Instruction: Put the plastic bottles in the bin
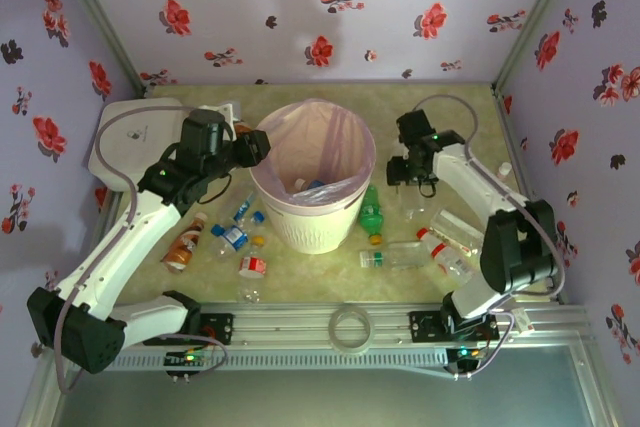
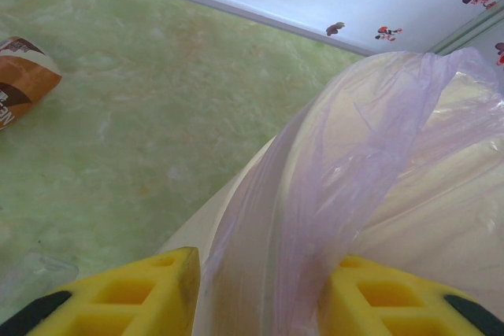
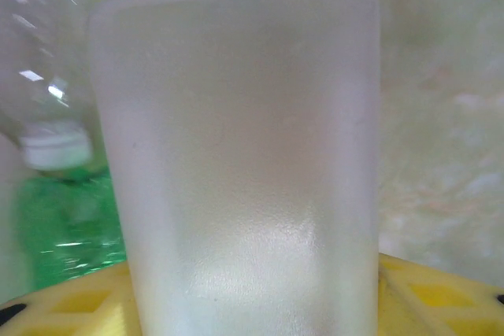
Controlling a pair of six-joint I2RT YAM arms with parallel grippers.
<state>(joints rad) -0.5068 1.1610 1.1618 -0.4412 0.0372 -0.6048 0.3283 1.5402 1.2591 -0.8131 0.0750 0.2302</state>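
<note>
**Mostly Plastic, Matt to Glossy**

I'm looking at a tall frosted translucent plastic bottle [image 3: 244,179]; its skin is reading matt and finely grained. A green clear plastic bottle [image 3: 67,230] is glinting glossy. The thin pale pink plastic bag liner [image 2: 339,186] is looking crinkled and semi-sheer, while the round white ribbed plastic bin [image 1: 310,232] is looking smooth and dull. The marbled pale green tabletop [image 2: 157,100] is showing a soft sheen.

The pale green table [image 1: 450,107] bears the white bin [image 1: 310,222]; plastic bottles [image 1: 371,213] lie scattered around its base.
</note>
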